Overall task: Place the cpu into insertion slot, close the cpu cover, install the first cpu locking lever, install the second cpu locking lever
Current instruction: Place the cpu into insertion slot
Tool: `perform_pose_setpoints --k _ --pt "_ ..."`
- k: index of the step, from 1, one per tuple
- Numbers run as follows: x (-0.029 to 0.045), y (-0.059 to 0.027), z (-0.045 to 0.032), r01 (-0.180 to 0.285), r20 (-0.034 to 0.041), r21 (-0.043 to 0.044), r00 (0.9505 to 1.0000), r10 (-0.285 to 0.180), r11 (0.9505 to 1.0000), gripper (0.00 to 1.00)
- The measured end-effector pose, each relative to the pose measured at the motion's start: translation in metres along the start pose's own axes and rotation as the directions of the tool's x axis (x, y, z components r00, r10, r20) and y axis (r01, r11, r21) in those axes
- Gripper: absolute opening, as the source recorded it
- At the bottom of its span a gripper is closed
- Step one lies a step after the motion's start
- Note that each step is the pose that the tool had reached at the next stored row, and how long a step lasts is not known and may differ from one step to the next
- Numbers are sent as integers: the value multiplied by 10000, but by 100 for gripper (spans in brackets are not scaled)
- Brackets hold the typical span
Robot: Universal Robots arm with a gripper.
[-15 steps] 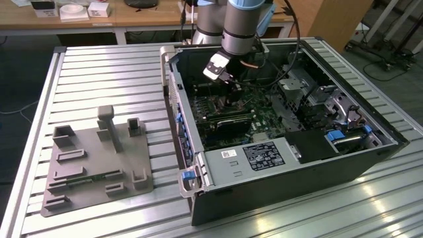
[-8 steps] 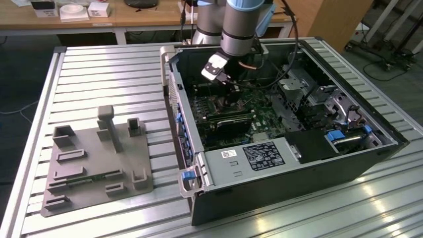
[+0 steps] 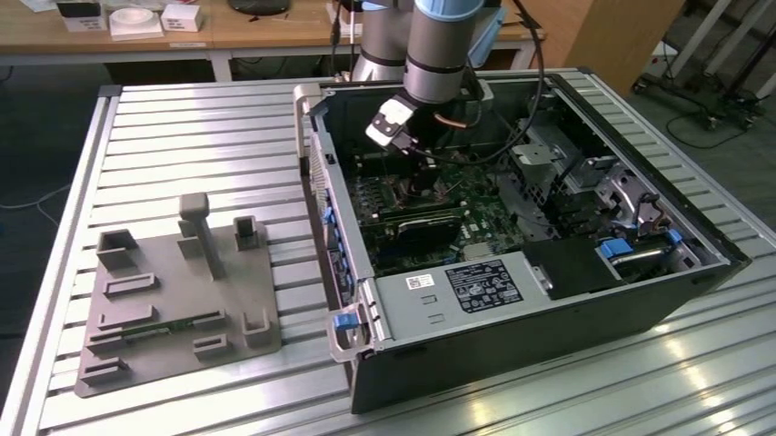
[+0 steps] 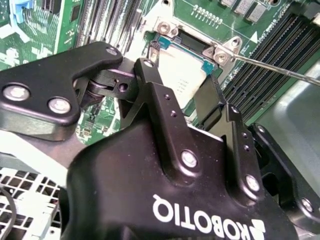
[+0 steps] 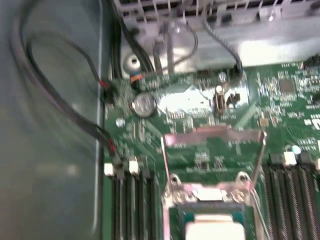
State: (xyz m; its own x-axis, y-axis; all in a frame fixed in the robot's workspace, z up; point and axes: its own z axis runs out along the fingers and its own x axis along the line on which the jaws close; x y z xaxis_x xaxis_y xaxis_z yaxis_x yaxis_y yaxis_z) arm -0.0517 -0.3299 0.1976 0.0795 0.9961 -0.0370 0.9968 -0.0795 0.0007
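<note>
Black computer case (image 3: 522, 341) lies open on the slatted metal table (image 3: 182, 136), and the arm reaches into it above the green circuit board (image 5: 300, 100). In the second wrist view the gripper (image 4: 178, 82) has its fingers (image 4: 207, 97) spread apart, one on either side of the insertion slot (image 4: 167, 29). The cpu cover (image 5: 215, 135) stands tipped up and open. The cpu (image 4: 180, 67) lies in the slot, between the fingers.

White capital lettering (image 4: 205, 222), upside down, on black body of gripper (image 4: 177, 82) in second wrist view; white triangle mark (image 4: 254, 36) on green circuit board (image 4: 210, 15) beside corner of insertion slot (image 4: 187, 45); black label (image 3: 485, 285) and small white label (image 3: 421, 281) on near metal bracket (image 3: 401, 313) in exterior view, print too small to read.
</note>
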Motion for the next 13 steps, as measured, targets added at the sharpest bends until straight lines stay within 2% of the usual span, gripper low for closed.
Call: perform_pose_setpoints --k 4,10,13 --pt "0 2 6 -19 1 2 10000 19 10000 53" --pt "2 9 9 414 0 -15 9991 -414 9991 53" --pt "3 10 10 427 -2 -17 9991 -427 9991 53"
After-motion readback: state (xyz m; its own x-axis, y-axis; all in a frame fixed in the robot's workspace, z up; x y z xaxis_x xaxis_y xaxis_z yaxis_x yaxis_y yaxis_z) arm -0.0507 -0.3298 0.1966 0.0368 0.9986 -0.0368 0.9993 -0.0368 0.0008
